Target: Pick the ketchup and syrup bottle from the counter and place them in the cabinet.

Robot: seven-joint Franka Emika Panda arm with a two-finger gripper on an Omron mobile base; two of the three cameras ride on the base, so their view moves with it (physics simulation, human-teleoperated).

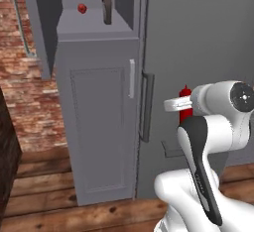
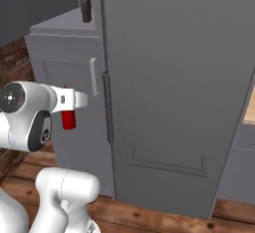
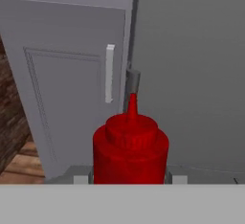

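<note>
Pinching ketchup (image 3: 130, 146) between claw (image 3: 129, 175) fingers, held upright in air before grey lower door. Syrup bottle (image 1: 106, 4) standing on cabinet (image 1: 74, 28) shelf, up high, well apart.

Cabinet shelf (image 1: 94, 31) bears the syrup bottle (image 1: 106, 4), seemingly upright.

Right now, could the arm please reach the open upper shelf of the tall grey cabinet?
Probably yes: the shelf stands open above, beside the brown bottle, though the claw holding the red ketchup bottle must rise well higher.
</note>
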